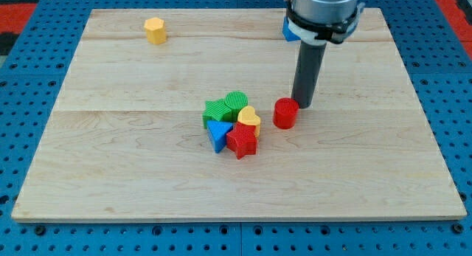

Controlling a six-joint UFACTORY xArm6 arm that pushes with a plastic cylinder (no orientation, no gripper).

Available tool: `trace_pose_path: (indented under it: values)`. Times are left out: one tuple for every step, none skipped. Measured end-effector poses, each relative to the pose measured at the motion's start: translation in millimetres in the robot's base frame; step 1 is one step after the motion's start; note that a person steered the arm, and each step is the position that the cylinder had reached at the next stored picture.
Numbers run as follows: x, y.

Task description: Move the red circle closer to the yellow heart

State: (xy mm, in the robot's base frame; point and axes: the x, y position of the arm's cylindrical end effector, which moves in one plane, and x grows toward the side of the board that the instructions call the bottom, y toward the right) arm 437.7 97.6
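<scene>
Wooden and pale, the desk (133,160) fills the camera view, and our rod carries no hand to open or shut on anything: my tip (302,103) stands at the upper right edge of the red circle (285,113), touching it or very nearly so. That red circle sits just to the right of the yellow heart (249,116), a narrow gap between them. We see the heart packed into a cluster with a green block (217,111), a green cylinder (236,102), a blue triangle (217,133) and a red star (242,140), while a yellow hexagon (155,30) lies well apart at the view's top left and a blue block (289,33) peeks from behind the arm.
</scene>
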Motion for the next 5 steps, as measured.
trace_pose_path:
  values:
    - [22, -3]
    - [36, -3]
    - [49, -4]
    - [49, -9]
    - [44, -20]
